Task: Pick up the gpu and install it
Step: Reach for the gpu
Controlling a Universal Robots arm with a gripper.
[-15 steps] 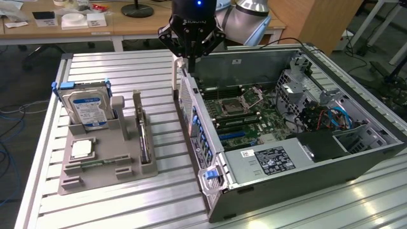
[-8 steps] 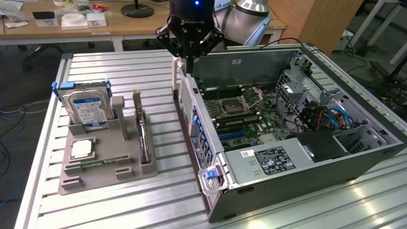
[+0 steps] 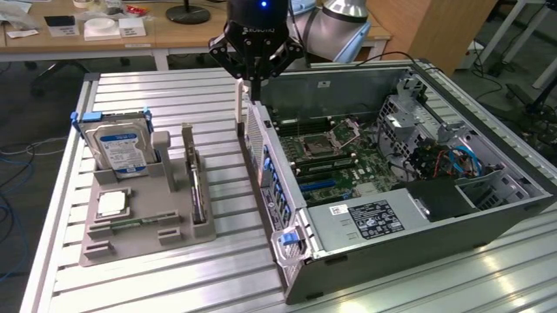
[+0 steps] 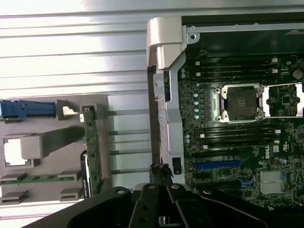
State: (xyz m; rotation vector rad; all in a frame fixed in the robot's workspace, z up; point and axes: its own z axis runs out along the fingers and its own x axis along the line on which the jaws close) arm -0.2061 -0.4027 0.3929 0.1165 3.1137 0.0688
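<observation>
Card (image 3: 193, 175) on edge, beside the case (image 3: 374, 270)
Gripper (image 3: 249, 77) over case wall, jaws pressed together; card runs parallel

Thin gpu (image 3: 197, 186) (image 4: 92, 149), on edge, in grey holder (image 3: 130, 238)

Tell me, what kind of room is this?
Probably a robot lab or workshop: a grey robot arm hangs over an open grey metal computer case on a ribbed silver metal table, with cluttered wooden desks behind.
</observation>
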